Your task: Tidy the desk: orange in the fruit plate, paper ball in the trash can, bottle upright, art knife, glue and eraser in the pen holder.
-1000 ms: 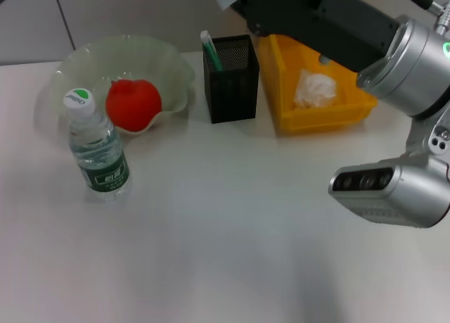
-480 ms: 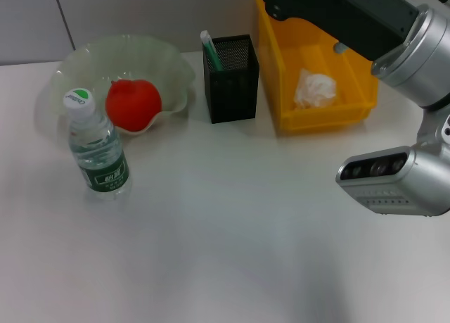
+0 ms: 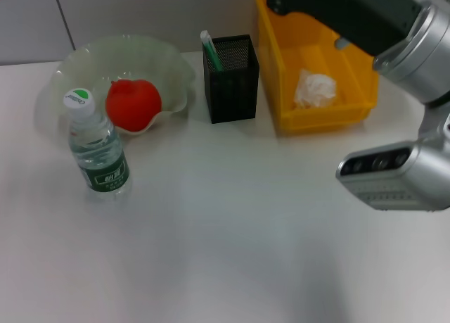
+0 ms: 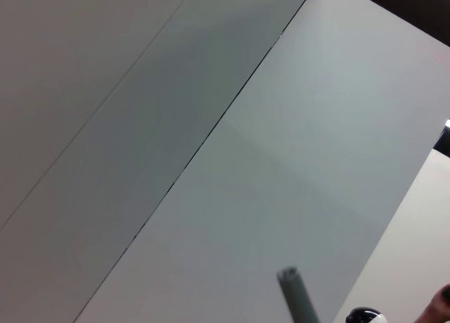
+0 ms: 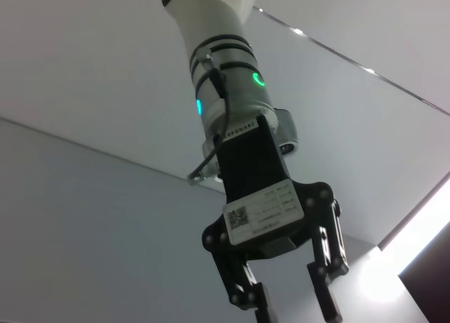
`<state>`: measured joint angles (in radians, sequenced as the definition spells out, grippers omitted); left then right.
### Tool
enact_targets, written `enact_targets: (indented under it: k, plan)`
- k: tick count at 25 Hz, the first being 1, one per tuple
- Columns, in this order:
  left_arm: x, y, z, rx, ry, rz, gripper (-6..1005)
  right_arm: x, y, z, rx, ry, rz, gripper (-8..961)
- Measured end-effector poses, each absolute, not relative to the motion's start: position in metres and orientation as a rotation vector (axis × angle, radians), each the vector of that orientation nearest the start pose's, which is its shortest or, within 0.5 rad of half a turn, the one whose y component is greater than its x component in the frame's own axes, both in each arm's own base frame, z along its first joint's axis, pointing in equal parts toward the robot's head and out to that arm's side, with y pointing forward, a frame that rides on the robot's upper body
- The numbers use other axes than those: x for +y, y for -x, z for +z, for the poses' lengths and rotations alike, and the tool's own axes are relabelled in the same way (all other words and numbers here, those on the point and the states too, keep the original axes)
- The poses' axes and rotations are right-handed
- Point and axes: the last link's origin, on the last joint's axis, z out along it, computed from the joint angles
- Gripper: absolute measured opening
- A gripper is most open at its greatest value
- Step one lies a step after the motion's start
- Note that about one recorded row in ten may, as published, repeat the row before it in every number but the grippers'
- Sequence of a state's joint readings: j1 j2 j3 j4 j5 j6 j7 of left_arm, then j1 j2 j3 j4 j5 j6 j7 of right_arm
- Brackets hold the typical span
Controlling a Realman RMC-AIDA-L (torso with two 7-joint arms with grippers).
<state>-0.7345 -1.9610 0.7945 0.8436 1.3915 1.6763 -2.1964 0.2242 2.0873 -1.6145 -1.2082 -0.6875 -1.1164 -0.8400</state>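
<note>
The orange lies in the pale green fruit plate at the back left. In front of the plate the bottle stands upright, cap on. A green and white item sticks out of the black mesh pen holder; art knife, glue and eraser cannot be told apart. The paper ball rests inside the yellow bin that serves as trash can. My right arm hangs over the bin at the right. The left gripper shows raised in the right wrist view, open and holding nothing.
The right arm's wrist camera housing hangs over the table's right side. A grey wall runs behind the plate and the pen holder. The left wrist view shows mostly pale panels with a dark seam.
My right arm has drawn back to the right and up, away from the pen holder, uncovering the yellow bin's back part. The objects on the desk have not moved.
</note>
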Motion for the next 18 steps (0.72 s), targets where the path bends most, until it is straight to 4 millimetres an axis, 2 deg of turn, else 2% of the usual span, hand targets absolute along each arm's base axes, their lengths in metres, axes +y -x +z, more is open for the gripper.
enact_targets:
  k: [9,13,18]
  plan:
    - [0.391,0.116,0.115,-0.946,2.627,-1.52,400,0.316,-0.101,0.067,-1.167,1.267,0.509,146]
    - [0.39,0.121,0.116,-0.938,2.605,-1.519,400,0.316,-0.112,0.087,-0.978,1.343,0.625,146]
    - [0.39,0.125,0.118,-0.913,2.584,-1.518,400,0.316,-0.127,0.103,-0.788,1.43,0.709,145]
